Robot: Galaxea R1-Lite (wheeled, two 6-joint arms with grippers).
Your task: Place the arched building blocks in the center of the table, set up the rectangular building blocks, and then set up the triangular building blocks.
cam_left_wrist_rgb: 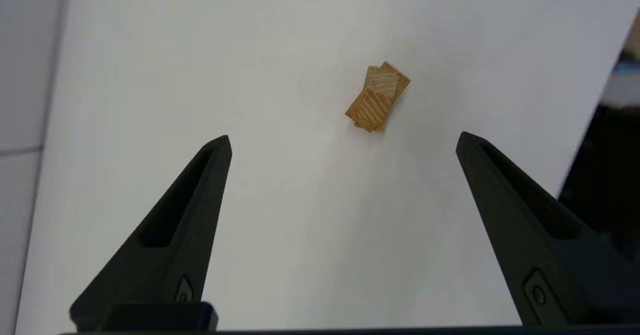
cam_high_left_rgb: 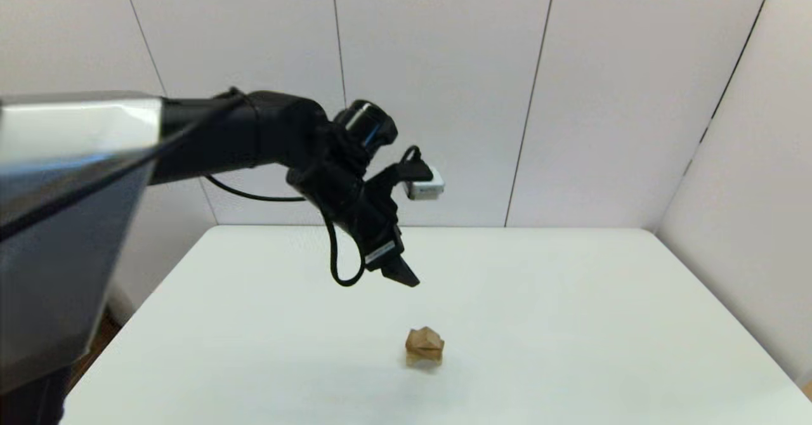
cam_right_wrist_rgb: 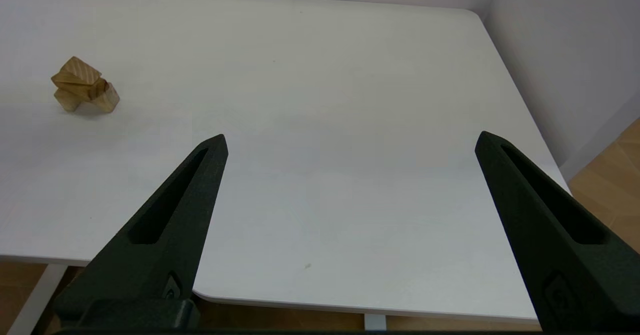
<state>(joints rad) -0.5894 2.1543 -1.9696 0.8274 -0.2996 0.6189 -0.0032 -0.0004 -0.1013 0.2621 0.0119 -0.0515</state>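
— Where are the blocks?
— Stacked near the middle of the table (cam_high_left_rgb: 571, 323): arch (cam_high_left_rgb: 424, 357) at the bottom, bar (cam_high_left_rgb: 425, 345) across it, wedge (cam_high_left_rgb: 425, 334) on top.
— And the hands?
— Left hand (cam_high_left_rgb: 399, 274) hangs above the stack, spread wide, holding nothing — right hand (cam_right_wrist_rgb: 350, 140) sits off the table's edge, also spread and empty.
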